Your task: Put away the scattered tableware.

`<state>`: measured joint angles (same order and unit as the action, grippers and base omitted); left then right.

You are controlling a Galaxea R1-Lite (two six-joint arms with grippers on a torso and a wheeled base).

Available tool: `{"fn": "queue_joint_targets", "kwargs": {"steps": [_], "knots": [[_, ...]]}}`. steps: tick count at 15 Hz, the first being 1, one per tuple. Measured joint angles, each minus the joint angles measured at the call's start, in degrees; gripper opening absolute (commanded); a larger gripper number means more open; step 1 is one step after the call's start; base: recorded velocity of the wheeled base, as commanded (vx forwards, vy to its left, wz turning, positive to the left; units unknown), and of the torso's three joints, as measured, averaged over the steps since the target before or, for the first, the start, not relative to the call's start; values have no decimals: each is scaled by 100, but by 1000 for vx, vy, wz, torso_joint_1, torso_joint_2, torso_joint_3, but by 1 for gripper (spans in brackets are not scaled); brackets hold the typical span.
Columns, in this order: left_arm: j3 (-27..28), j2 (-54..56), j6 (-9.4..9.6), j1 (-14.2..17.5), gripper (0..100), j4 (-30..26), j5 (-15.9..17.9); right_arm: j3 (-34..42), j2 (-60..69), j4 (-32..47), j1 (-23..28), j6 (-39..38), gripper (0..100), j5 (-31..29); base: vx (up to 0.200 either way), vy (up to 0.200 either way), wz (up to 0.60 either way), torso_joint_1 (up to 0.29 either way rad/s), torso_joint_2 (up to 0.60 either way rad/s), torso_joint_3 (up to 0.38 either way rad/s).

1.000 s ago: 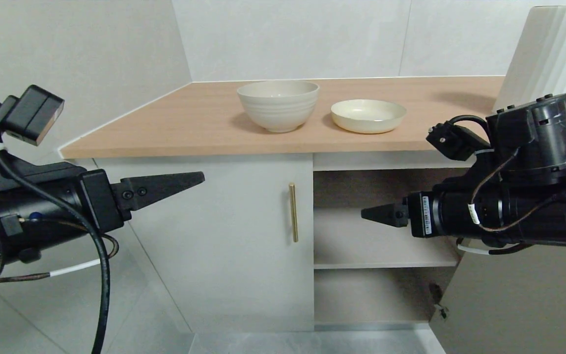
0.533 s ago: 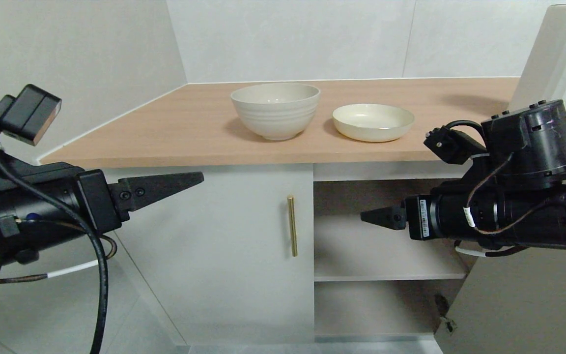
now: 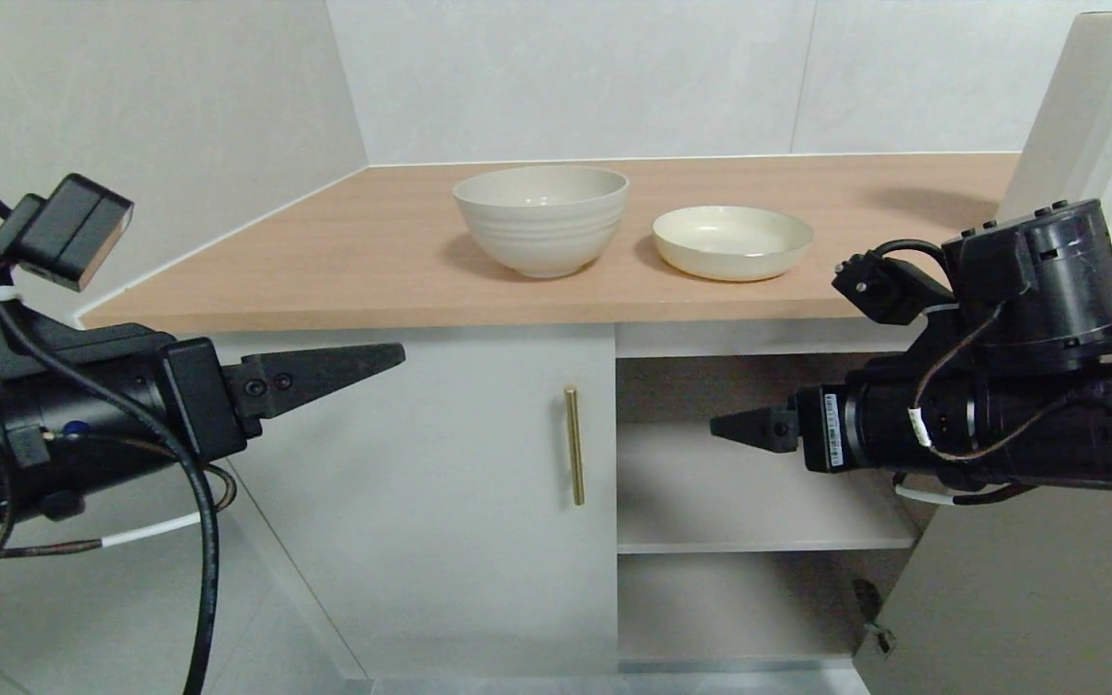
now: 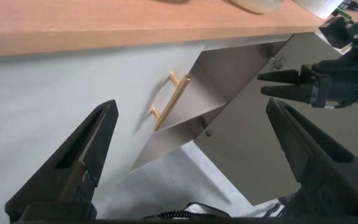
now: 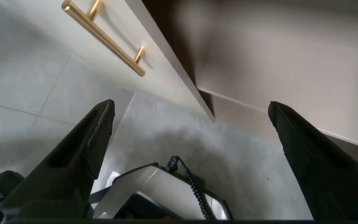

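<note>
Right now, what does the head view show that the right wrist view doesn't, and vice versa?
Head view adds: the bowl and shallow dish side by side on the countertop, the left end effector, and a ribbed white object at far right.
Right wrist view adds: the right end effector from behind, fingers wide apart.
Shared: the brass handle, the closed door it sits on, and the open compartment's shelf.
</note>
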<state>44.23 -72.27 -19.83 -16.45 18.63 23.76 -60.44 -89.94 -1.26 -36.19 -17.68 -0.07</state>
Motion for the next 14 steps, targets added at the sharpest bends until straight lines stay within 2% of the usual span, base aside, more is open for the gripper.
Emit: {"fn": "queue_joint_targets", "kwargs": {"steps": [3, 11, 13, 14], "knots": [[10, -61, -1, 0, 100, 4, 0, -4, 0, 0, -2, 2, 100, 2, 0, 0, 0, 92, -246, -282], [1, -174, -26, 0, 100, 17, 16, -4, -18, -2, 15, 9, 100, -2, 0, 0, 0, 152, -503, -303], [1, -188, -213, 2, 100, 44, 202, -4, -33, -5, 52, 11, 100, 2, 0, 0, 0, 188, -466, -288], [9, -183, -417, 0, 100, 55, 435, -6, -41, -13, 69, 9, 100, 7, 0, 0, 0, 193, -491, -281]]}}
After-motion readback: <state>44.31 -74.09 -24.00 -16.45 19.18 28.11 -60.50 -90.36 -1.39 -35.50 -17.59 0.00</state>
